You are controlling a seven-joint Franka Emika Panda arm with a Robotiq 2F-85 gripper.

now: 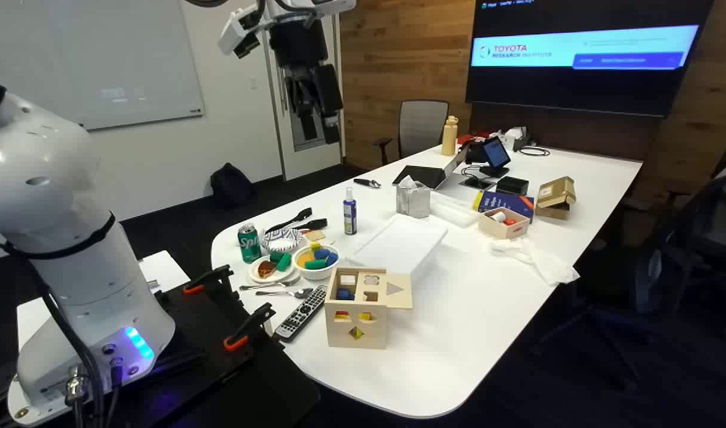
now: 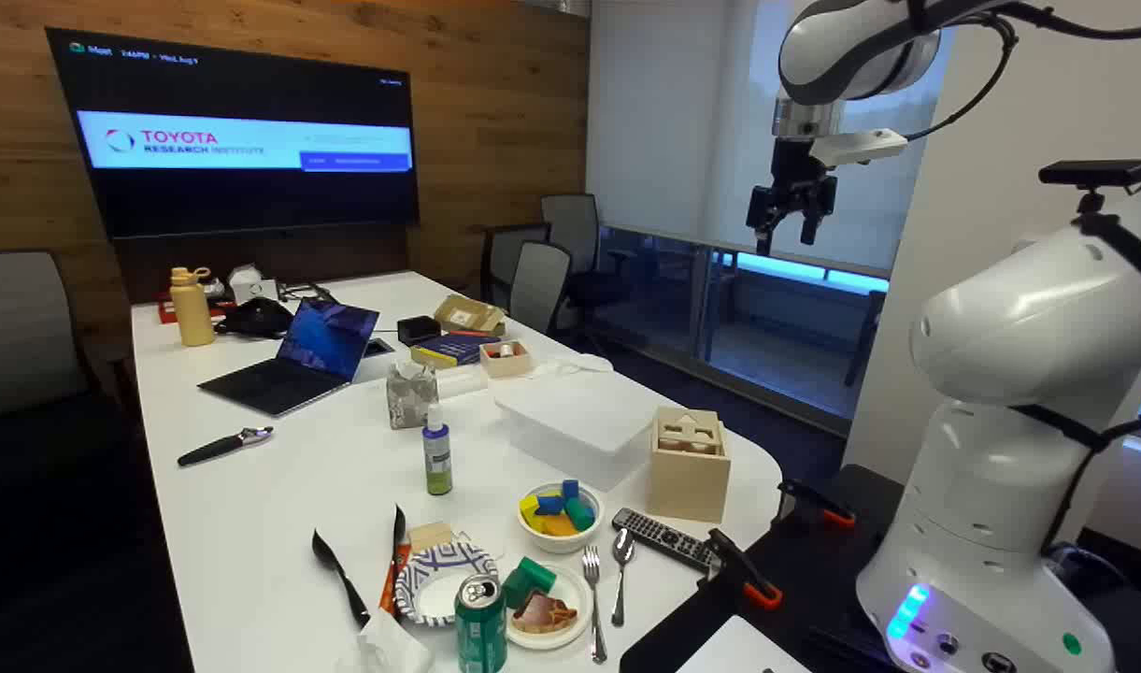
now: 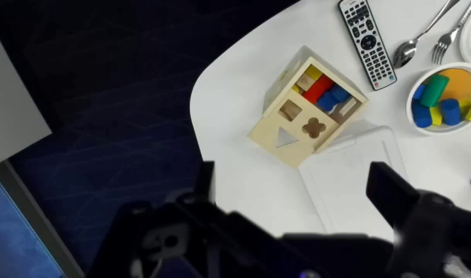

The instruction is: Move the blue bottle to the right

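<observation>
Wrist view: gripper point(image 3: 293, 170) unloaded, its two fingers spread wide apart, nothing held. In both exterior views it hung fingers-down, high above the level of the wooden box point(image 3: 306, 110), touching nothing. Just beside that box lay a remote point(image 3: 368, 44); on another side, close up against it (contact not resolvable), sat a white plastic bin point(image 3: 355, 181). A bowl point(image 3: 443, 131) stood near the box.

Farther out on the same table point(image 1: 458, 339), the blue bottle point(image 1: 349, 215) stood upright, pale-topped, well apart from the box, beyond the gap between bowl and bin. The wrist view showed at most a fragment of it, cut off at the right edge; identification uncertain.

Step in hand (judged): pre-grasp, approach to be made; bottle untouched. Next move called for travel away from the box toward the bottle, staying above bowl and bin, then a straight descent with the fingers straddling the slim body and closing around mid-height. Tall, narrow form looked easy to tip, so centring before contact seemed advisable. The task sentence did not say whose right was meant. If the robot's own, the carry likely had to run toward the box's side of the bottle, where the bin stood in the way; a lift looked safer than a slide.
</observation>
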